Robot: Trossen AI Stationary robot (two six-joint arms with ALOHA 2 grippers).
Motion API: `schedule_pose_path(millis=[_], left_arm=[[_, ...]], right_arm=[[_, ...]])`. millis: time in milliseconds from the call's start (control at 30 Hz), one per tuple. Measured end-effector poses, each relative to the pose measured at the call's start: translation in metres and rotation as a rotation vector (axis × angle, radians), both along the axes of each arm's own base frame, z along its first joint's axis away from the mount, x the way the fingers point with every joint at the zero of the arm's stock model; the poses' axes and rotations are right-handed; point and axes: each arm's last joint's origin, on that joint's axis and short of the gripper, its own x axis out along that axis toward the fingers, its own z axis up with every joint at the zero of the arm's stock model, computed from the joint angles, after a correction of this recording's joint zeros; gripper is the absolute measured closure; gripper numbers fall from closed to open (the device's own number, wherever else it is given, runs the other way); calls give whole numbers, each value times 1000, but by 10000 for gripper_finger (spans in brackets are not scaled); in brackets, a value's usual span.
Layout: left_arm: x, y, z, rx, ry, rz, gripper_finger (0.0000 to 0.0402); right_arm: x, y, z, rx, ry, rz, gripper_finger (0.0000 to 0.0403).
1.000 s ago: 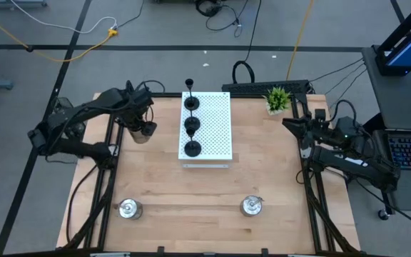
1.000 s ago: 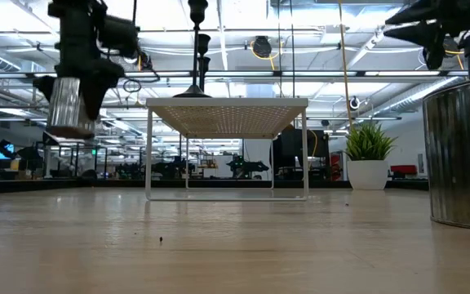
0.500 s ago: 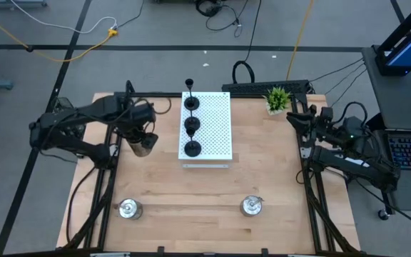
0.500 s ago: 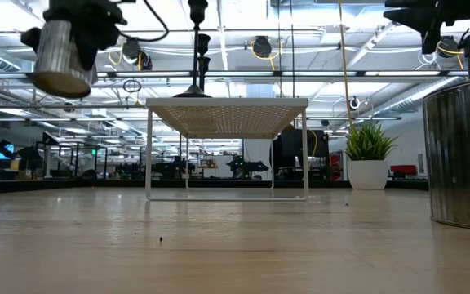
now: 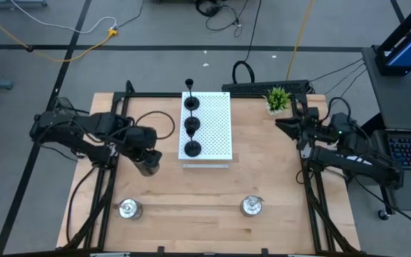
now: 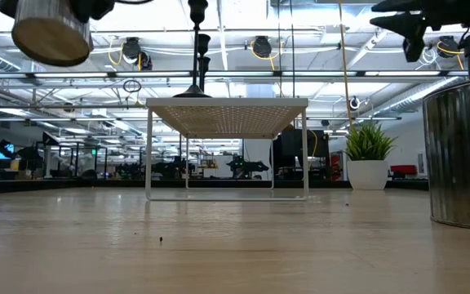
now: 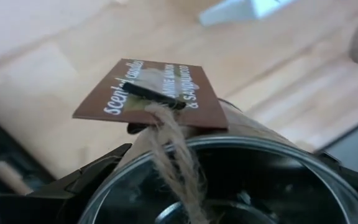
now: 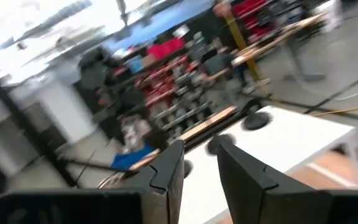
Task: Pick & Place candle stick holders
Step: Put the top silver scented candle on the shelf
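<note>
The left gripper [image 5: 147,163] is clamped on a silver holder [image 5: 148,166] and holds it in the air above the wooden table [image 5: 212,187], just left of the white perforated board [image 5: 215,128]. A brown paper tag [image 7: 149,94] hangs on a string at the rim of this holder. Two more silver holders stand near the front edge, one at the left [image 5: 128,208] and one toward the right [image 5: 251,206]. Three black holders [image 5: 191,126] stand in one row on the board. At the right edge, the right gripper [image 5: 282,124] hangs above the table beside the green plant [image 5: 277,98], with its fingers [image 8: 166,169] a little apart and nothing between them.
</note>
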Motion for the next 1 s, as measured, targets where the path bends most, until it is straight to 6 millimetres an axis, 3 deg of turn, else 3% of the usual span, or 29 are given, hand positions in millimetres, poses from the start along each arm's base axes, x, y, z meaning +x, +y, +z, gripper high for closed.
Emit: schedule_pose_path(millis=[167, 700, 1000], left_arm=[[13, -19, -1, -30, -71, -11, 45], [77, -72, -18, -163, -267, -112, 45], [111, -90, 5, -113, -364, -116, 45]], right_arm=[[9, 0, 3, -57, -11, 115, 314], [14, -2, 5, -126, -13, 112, 314], [16, 1, 5, -166, -14, 251, 314]])
